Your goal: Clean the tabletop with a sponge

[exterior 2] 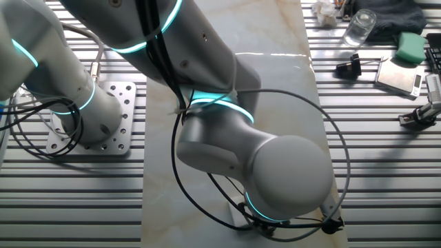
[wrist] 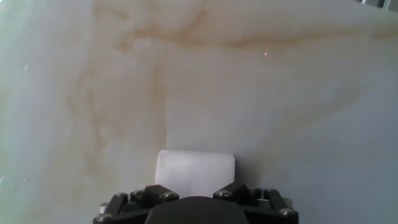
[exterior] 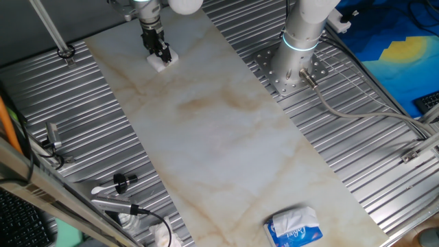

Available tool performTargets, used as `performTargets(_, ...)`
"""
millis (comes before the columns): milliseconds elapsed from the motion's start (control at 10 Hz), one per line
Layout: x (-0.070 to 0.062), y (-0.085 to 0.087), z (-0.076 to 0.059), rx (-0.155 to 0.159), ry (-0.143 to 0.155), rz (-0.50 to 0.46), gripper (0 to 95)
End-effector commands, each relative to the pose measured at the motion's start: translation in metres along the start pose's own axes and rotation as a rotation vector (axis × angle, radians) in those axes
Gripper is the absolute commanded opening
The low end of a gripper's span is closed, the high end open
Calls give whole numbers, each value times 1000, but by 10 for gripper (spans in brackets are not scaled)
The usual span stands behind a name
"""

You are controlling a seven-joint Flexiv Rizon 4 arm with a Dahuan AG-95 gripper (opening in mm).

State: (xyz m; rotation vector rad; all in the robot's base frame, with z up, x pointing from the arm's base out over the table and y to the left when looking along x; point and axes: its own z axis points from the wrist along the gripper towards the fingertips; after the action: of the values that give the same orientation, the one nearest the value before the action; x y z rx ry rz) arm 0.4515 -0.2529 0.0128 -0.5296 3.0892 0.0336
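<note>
Tabletop point(exterior: 226, 130): long marble-look slab laid on the ribbed metal table point(exterior: 357, 171); smooth, hard, judged slick enough for a sponge to glide. Tan streaks are seen ahead of the end effector.

Arm base point(exterior: 291, 58): bolted off to one side of the slab, clear of the wiping lane.

Tissue pack point(exterior: 293, 228): lies at the slab's far end, well apart from the end effector; judged the only obstacle on the slab itself.

End effector point(exterior: 162, 56): closed narrow on the sponge point(wrist: 194, 173), pressed to the slab at the near end.

Sponge: small white foam block, judged light, soft, compressible; best pinched across its upper half, probably as now, though the fingertips are hidden in the hand view.
</note>
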Motion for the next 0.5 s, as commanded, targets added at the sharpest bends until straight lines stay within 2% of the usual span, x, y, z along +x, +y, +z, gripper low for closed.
performTargets(100,0,0,0,3,-1,1,190)
performTargets(200,0,0,0,4,-1,5,190)
performTargets(300,0,0,0,4,-1,6,0)
performTargets(500,0,0,0,2,-1,17,0)
